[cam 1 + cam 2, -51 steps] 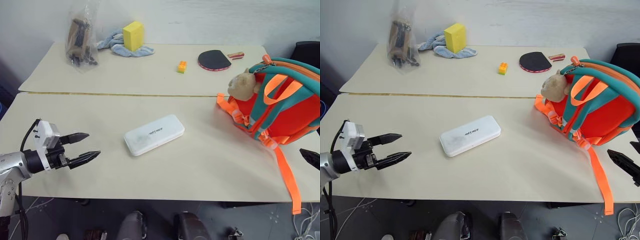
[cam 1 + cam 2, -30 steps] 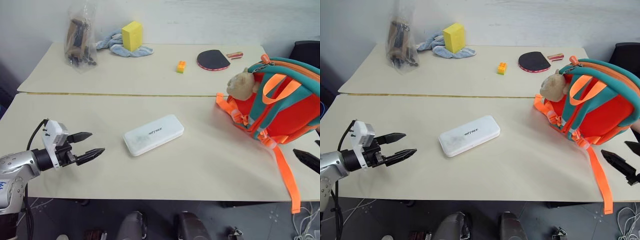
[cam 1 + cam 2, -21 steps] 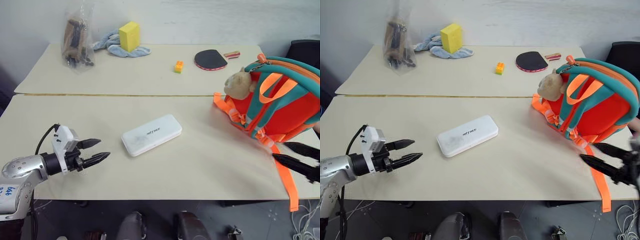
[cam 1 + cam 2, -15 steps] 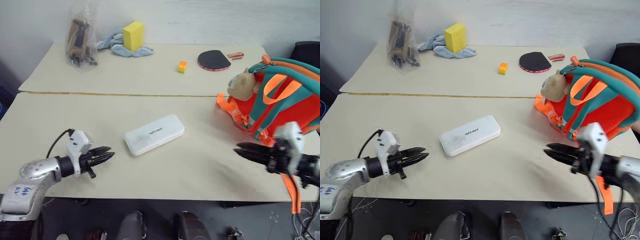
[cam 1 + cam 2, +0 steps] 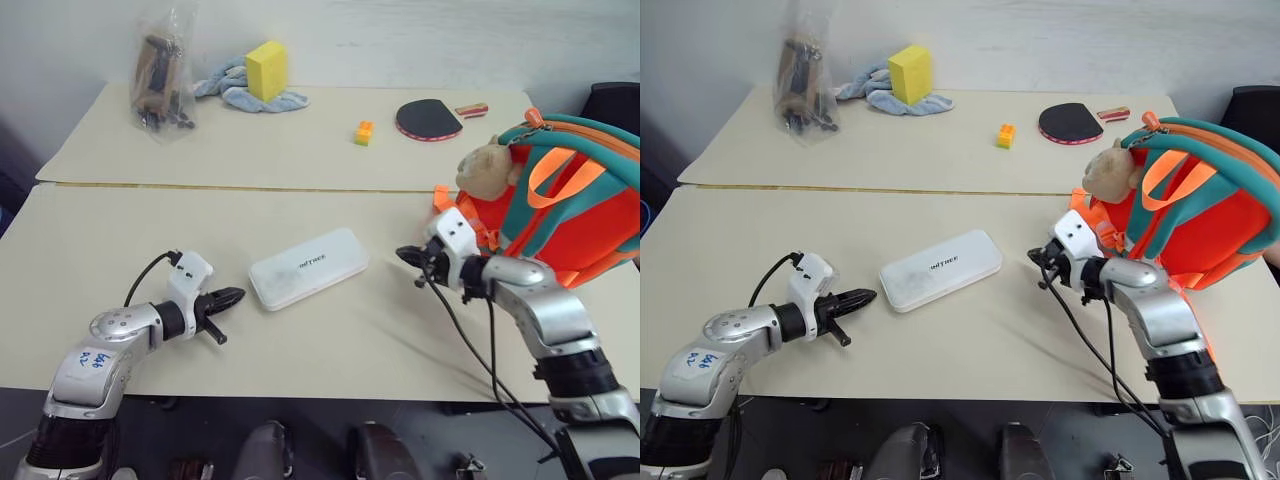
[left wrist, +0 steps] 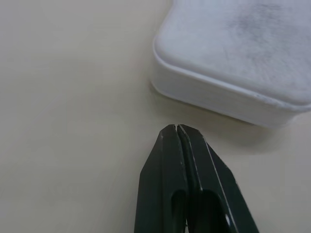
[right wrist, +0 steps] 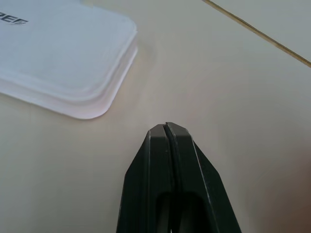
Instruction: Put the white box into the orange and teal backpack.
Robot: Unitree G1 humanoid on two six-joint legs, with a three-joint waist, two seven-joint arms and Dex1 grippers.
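The white box (image 5: 308, 268) lies flat on the near table, dark lettering up. Just off its left end, low over the tabletop, my left gripper (image 5: 235, 295) is shut and empty; the left wrist view has its closed tips (image 6: 176, 128) a short gap from the white box (image 6: 233, 63). My right gripper (image 5: 403, 254) is also shut and empty, a little right of the box's other end; its tips (image 7: 166, 126) point past the corner of the white box (image 7: 58, 63). The orange and teal backpack (image 5: 570, 200) stands at the table's right, tan bear (image 5: 485, 168) hanging on it.
On the far table stand a yellow sponge block (image 5: 266, 70) on a blue cloth (image 5: 240, 95), a clear bag of items (image 5: 160, 75), a small orange brick (image 5: 364, 133) and a black paddle (image 5: 428, 119). A seam (image 5: 230, 187) joins the two tables.
Both grippers have gone from open to shut. The right arm swung in from the right edge to near the box's right end. The left gripper crept closer to the box's left end.
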